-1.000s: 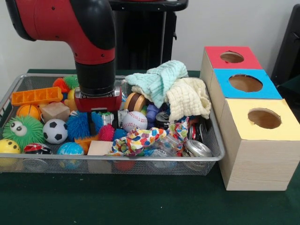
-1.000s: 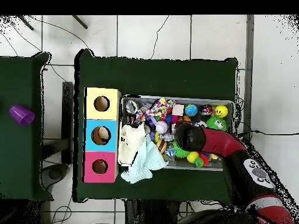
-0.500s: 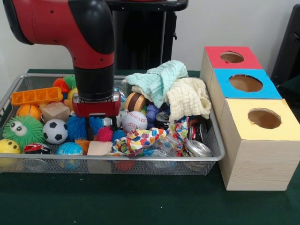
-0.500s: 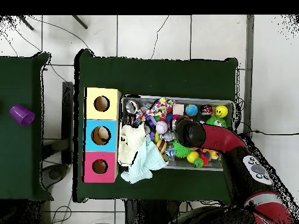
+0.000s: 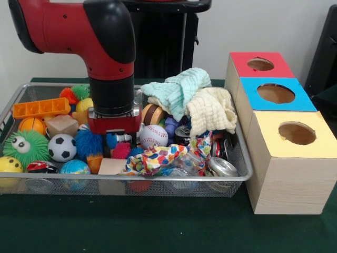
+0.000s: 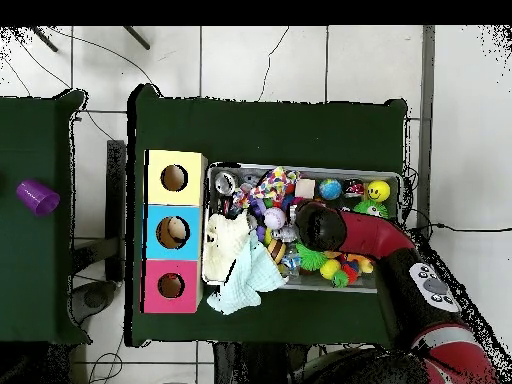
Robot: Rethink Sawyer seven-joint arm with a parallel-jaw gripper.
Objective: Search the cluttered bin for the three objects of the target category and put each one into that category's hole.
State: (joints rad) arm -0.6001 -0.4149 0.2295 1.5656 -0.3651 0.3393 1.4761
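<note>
Over the bin (image 5: 242, 158): gripper (image 5: 116, 138) low among toys
Fingers: buried in clutter, can't tell
Baseball (image 5: 153, 136): just beside it

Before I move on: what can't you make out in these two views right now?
- Gripper state: front view, its tips sink among the toys; overhead, the arm covers it.
- Toys under the arm: overhead view, hidden.
- Whatever lies beneath the cloths: both views, covered.
- Contents of the red box and yellow box: holes are dark overhead, and show only the inner wall in the front view.
</note>
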